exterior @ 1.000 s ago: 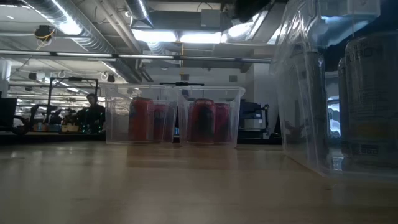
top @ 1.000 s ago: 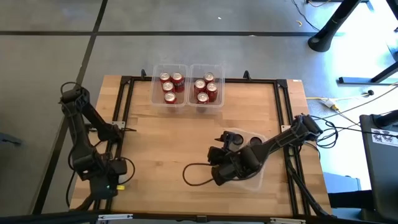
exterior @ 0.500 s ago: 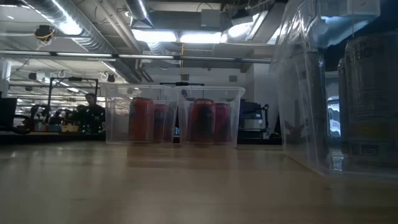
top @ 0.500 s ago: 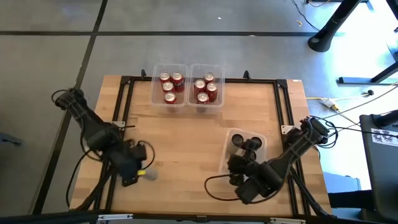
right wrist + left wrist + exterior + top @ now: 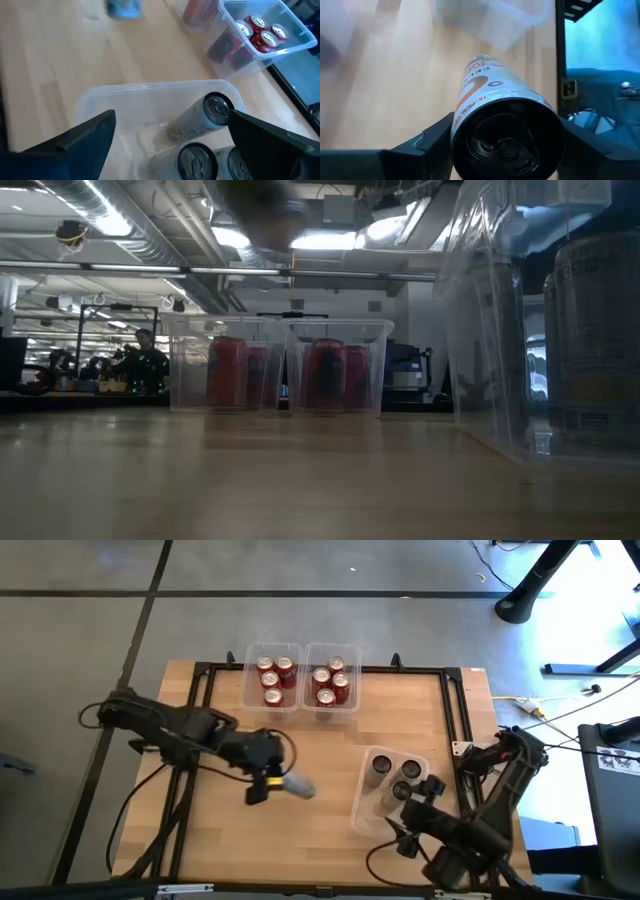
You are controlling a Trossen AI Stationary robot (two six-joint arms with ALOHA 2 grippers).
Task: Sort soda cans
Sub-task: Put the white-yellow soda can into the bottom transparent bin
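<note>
Your left gripper (image 5: 272, 783) hangs over the middle of the wooden table (image 5: 320, 755), jaws clamped on a smooth white "Tropical Vibe" can (image 5: 506, 117) lying sideways. Your right gripper (image 5: 412, 818), jaws spread wide, sits at the near edge of the clear plastic bin (image 5: 362, 802) holding three black-topped cans (image 5: 216, 109). Red cans (image 5: 272, 680) fill two far bins.

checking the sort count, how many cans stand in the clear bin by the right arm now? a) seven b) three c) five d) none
b: the high view shows three silver-grey cans standing in the clear bin next to the right gripper, while the left gripper carries a fourth silver can over the table.
</note>
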